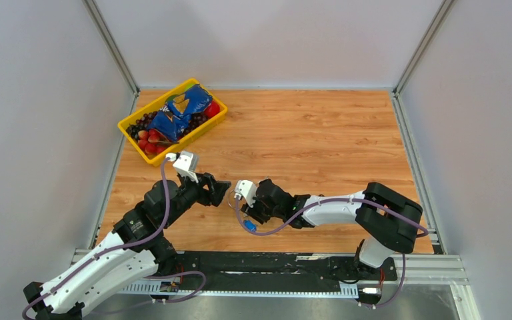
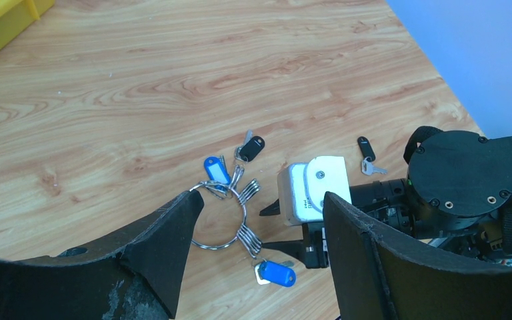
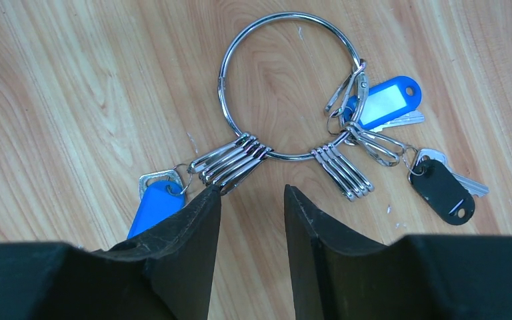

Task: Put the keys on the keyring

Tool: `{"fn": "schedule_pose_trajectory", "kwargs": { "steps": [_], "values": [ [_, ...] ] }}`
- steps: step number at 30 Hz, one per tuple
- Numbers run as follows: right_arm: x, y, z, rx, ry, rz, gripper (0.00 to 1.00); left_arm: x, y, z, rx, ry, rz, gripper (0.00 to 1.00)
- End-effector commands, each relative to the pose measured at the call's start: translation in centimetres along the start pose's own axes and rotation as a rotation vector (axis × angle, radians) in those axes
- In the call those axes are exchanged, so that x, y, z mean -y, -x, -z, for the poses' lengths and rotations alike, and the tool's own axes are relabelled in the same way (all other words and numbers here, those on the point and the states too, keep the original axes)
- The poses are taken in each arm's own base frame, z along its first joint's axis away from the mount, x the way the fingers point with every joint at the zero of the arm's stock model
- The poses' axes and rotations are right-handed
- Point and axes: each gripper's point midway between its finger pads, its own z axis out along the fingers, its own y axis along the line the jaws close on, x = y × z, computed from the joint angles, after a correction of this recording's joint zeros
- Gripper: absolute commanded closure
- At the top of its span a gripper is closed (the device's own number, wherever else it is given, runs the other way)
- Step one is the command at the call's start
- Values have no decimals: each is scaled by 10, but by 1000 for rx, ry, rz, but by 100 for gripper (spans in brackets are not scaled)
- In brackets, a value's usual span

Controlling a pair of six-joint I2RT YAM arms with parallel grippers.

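**A:** What do we see at the right gripper [image 3: 251, 195]?

**B:** Its 2 fingers [image 3: 193, 253] stand apart with bare wood between them, and we see nothing clamped. The tips sit at the near arc of the keyring [image 3: 222, 90], and 1 tip overlaps a bunch of silver clips [image 3: 230, 163].

**A:** And the left gripper [image 2: 263, 200]?

**B:** Spread wide and holding nothing. 1 fingertip overlaps the ring's edge in its wrist view, but they do not touch.

**A:** Where does the keyring lie?

**B:** Flat on the wooden table [image 1: 320, 133], between the 2 grippers, near the front middle.

**A:** And the keys?

**B:** We count a blue-tagged key [image 3: 383, 100] and a black-headed key [image 3: 443, 190] on clips at 1 side of the ring. Another blue tag [image 3: 153, 207] hangs from the clip bunch by the right fingers. 1 loose black-headed key [image 2: 365, 148] lies on the wood, apart from the ring, beside the right arm's wrist.

**A:** Farther out?

**B:** A yellow bin [image 1: 197, 135] in the far left corner holds fruit and a blue bag.
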Motion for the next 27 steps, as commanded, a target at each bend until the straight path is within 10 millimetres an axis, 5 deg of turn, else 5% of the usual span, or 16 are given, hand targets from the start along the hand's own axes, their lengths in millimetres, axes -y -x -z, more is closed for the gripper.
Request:
{"fn": "schedule_pose_trajectory", "kwargs": {
  "steps": [1, 15, 27],
  "values": [
    [5, 18, -5, 51, -27, -26, 57, 1, 0, -1, 5, -11, -17, 23],
    [32, 13, -2, 14, -190, -88, 59, 0, 0, 0, 0, -4, -18, 22],
    [13, 41, 12, 101, -71, -109, 57, 0, 0, 0, 1, -2, -18, 22]
  ]
}}
